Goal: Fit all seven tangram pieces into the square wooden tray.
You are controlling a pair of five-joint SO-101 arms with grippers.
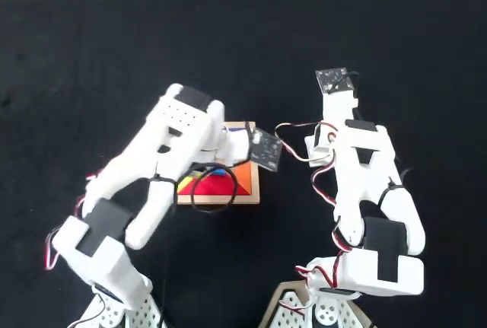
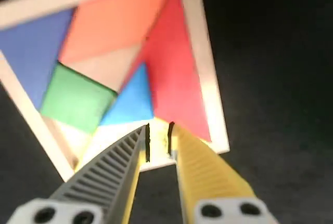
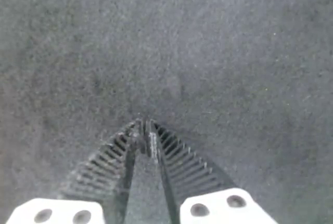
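Note:
The square wooden tray (image 1: pixel 255 193) lies at the table's middle, half covered by my left arm (image 1: pixel 171 141). In the left wrist view the tray (image 2: pixel 200 37) holds a dark blue piece (image 2: pixel 28 52), an orange parallelogram (image 2: pixel 112 29), a red triangle (image 2: pixel 174 83), a green square (image 2: pixel 75 99), a light blue triangle (image 2: pixel 130 102) and a pale yellow piece (image 2: pixel 78 138). My left gripper (image 2: pixel 158 135) hovers over the tray's near corner, shut but for a thin slit, holding nothing. My right gripper (image 3: pixel 144 128) is shut and empty above bare black cloth.
My right arm (image 1: pixel 358 160) stands to the right of the tray, a short gap away from it. Black cloth covers the whole table (image 1: pixel 91 62). Cables and pale fabric lie past the far edge.

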